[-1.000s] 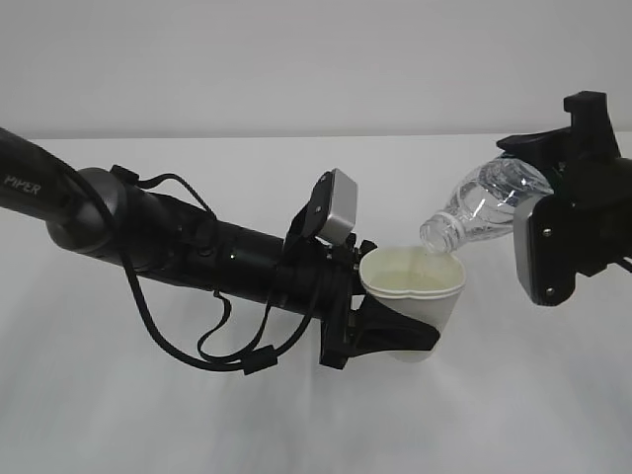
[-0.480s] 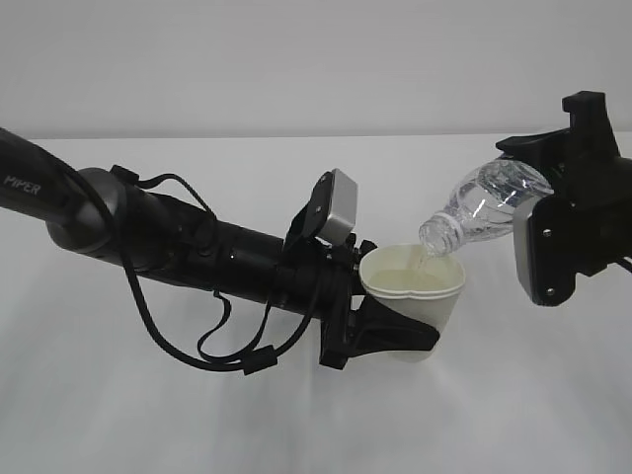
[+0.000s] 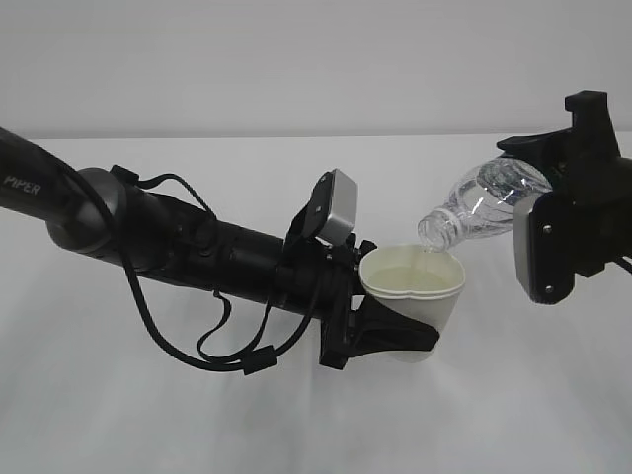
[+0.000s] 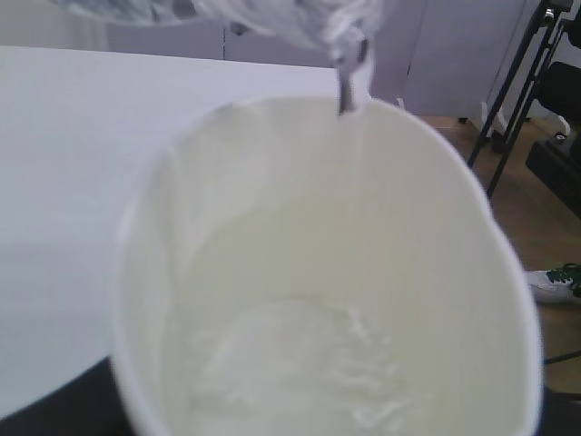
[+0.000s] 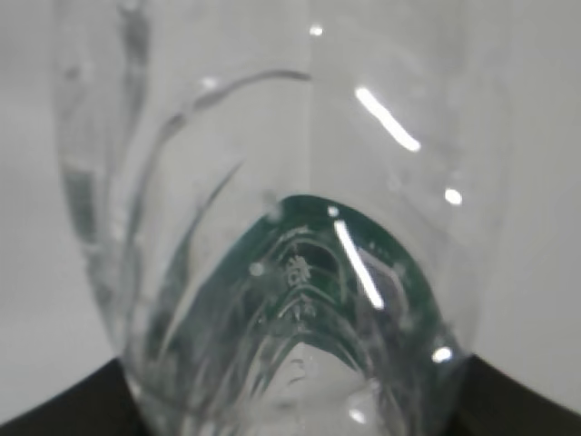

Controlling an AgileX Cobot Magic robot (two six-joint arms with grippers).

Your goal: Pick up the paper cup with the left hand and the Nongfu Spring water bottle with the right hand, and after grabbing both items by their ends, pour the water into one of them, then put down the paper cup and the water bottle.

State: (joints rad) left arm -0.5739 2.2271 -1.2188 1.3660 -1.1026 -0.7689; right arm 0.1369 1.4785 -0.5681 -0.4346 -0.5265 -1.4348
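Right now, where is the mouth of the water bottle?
In the exterior view, the water bottle is tilted at right of centre, held by the right claw; its mouth sits just above the far rim of the paper cup, which the left claw holds.

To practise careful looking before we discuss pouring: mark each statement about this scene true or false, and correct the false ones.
1. The left gripper holds the cup. True.
2. The bottle stands upright on the table. False: the right gripper holds it tilted, mouth down over the cup.
3. Water is in the cup. True.
4. The bottle has a cap on. False: its neck is open, and a stream runs into the cup.
5. The cup rests on the table. False: it is held above it.
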